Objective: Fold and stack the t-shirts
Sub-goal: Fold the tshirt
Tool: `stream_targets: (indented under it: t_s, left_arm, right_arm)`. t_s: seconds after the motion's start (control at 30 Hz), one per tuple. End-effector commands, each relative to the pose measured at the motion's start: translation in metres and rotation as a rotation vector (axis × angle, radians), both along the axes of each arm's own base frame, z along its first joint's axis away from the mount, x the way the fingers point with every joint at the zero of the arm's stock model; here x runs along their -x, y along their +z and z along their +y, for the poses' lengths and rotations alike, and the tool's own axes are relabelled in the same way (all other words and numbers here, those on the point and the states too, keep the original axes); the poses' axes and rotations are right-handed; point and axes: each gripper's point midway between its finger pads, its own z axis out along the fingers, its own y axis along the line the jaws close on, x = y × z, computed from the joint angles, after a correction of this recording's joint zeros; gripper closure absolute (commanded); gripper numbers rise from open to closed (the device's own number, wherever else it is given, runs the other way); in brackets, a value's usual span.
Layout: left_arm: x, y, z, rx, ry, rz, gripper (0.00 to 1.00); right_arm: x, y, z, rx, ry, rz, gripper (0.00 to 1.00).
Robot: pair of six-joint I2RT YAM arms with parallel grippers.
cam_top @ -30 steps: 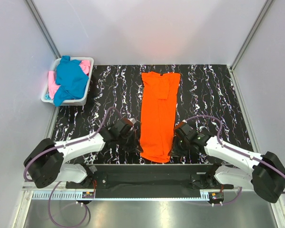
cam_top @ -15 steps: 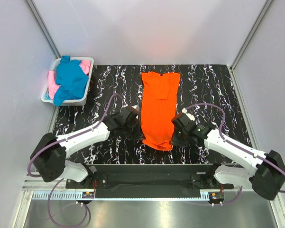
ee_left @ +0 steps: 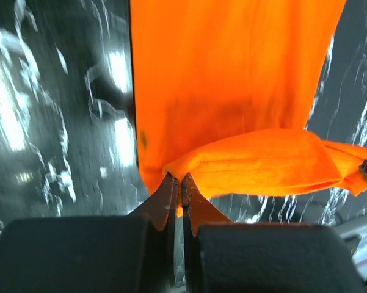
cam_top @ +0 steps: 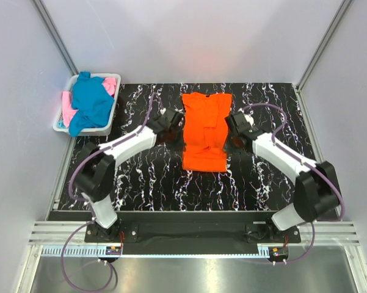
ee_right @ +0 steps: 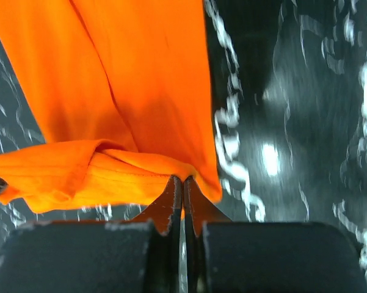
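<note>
The orange t-shirt point(cam_top: 204, 128) lies in the middle of the black marbled table, a long strip with its near end lifted and carried back over itself. My left gripper point(cam_top: 181, 138) is shut on the hem's left corner point(ee_left: 178, 172). My right gripper point(cam_top: 228, 141) is shut on the hem's right corner point(ee_right: 183, 174). The raised hem point(ee_left: 275, 165) sags between the two grips above the flat cloth point(ee_right: 134, 73). A teal-blue t-shirt point(cam_top: 90, 101) and a pink t-shirt point(cam_top: 68, 108) are heaped in the basket at the back left.
The white plastic basket point(cam_top: 104, 129) stands at the table's far left corner. Grey walls with metal posts close in the back and sides. Bare black marbled table point(cam_top: 140, 183) lies near me and to the right point(cam_top: 275, 116). Purple cables loop over both arms.
Both grippers have carried the orange shirt's near hem away from me toward its collar, so the visible strip has grown shorter. Both arms now stretch far over the table.
</note>
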Motion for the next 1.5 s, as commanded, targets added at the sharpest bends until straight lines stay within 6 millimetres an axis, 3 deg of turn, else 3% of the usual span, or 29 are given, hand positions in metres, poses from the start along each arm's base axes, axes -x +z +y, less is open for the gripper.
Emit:
stream_targets:
  t_s: [0.0,0.03,0.07,0.1,0.13,0.17,0.2,0.23,0.27,0.33,0.37,0.47,0.63,0.77,0.83,0.9,1.03,1.17,1.2,1.27,1.33,1.37,1.47]
  left_arm:
    - [-0.044,0.006,0.003,-0.04,-0.003,-0.057,1.0]
    - [-0.058,0.0,-0.001,-0.039,-0.016,-0.058,1.0]
    - [-0.066,0.011,-0.003,-0.031,-0.024,-0.089,1.0]
    - [-0.074,-0.008,-0.006,-0.053,-0.033,-0.062,1.0]
    - [-0.088,-0.002,-0.013,-0.039,-0.041,-0.088,1.0]
    - [-0.096,-0.005,-0.014,-0.037,-0.055,-0.087,1.0]
    - [-0.101,-0.025,-0.016,-0.043,-0.066,-0.053,1.0]
    - [-0.114,-0.019,-0.021,-0.029,-0.062,-0.075,1.0]
    - [-0.122,-0.024,-0.018,-0.033,-0.056,-0.072,1.0]
    - [-0.136,-0.032,-0.021,-0.015,-0.058,-0.065,1.0]
    - [-0.144,-0.032,-0.017,-0.011,-0.043,-0.065,1.0]
    - [-0.158,-0.034,-0.01,-0.001,-0.026,-0.059,1.0]
    - [-0.171,-0.028,-0.004,-0.006,-0.035,-0.096,0.88]
    - [-0.184,-0.019,0.0,-0.005,-0.024,-0.152,0.65]
    - [-0.185,-0.02,0.0,0.029,-0.007,-0.158,0.6]
    - [-0.193,-0.008,-0.001,0.064,0.004,-0.21,0.55]
    - [-0.194,0.001,0.006,0.064,0.025,-0.246,0.54]
    - [-0.193,0.02,0.014,0.074,0.059,-0.303,0.54]
    - [-0.188,0.016,0.018,0.071,0.065,-0.303,0.54]
    - [-0.191,0.041,0.021,0.096,0.095,-0.378,0.54]
    - [-0.185,0.039,0.026,0.111,0.115,-0.395,0.54]
    - [-0.19,0.065,0.028,0.142,0.135,-0.472,0.54]
    - [-0.183,0.069,0.029,0.175,0.137,-0.476,0.53]
  right_arm:
    - [-0.047,0.011,0.004,0.02,0.054,-0.094,1.0]
    - [-0.058,0.002,0.006,0.03,0.064,-0.083,1.0]
    - [-0.064,0.009,0.009,0.021,0.063,-0.105,1.0]
    - [-0.071,-0.009,0.009,0.041,0.073,-0.072,1.0]
    - [-0.083,-0.007,0.015,0.024,0.082,-0.093,1.0]
    - [-0.089,-0.025,0.015,0.045,0.081,-0.062,1.0]
    - [-0.097,-0.028,0.015,0.05,0.078,-0.069,1.0]
    - [-0.107,-0.026,0.016,0.053,0.076,-0.083,1.0]
    - [-0.112,-0.038,0.016,0.063,0.076,-0.065,1.0]
    - [-0.13,-0.036,0.013,0.059,0.061,-0.084,1.0]
    - [-0.134,-0.045,0.012,0.068,0.061,-0.069,1.0]
    - [-0.152,-0.042,0.005,0.064,0.043,-0.084,1.0]
    - [-0.171,-0.029,-0.004,0.072,0.002,-0.13,1.0]
    - [-0.183,-0.026,-0.003,0.067,-0.002,-0.146,0.87]
    - [-0.19,-0.022,0.003,0.046,0.007,-0.167,0.83]
    - [-0.196,-0.026,0.004,0.031,0.013,-0.167,0.71]
    - [-0.21,-0.024,0.003,0.001,0.006,-0.174,0.6]
    - [-0.217,-0.024,-0.003,0.005,-0.007,-0.182,0.59]
    - [-0.218,-0.022,-0.005,0.007,-0.01,-0.189,0.59]
    - [-0.221,-0.018,-0.007,0.008,-0.007,-0.2,0.59]
    - [-0.225,-0.014,-0.008,0.006,-0.007,-0.213,0.59]
    - [-0.226,-0.012,-0.009,0.007,-0.004,-0.217,0.59]
    - [-0.226,-0.007,-0.01,-0.001,-0.002,-0.225,0.59]
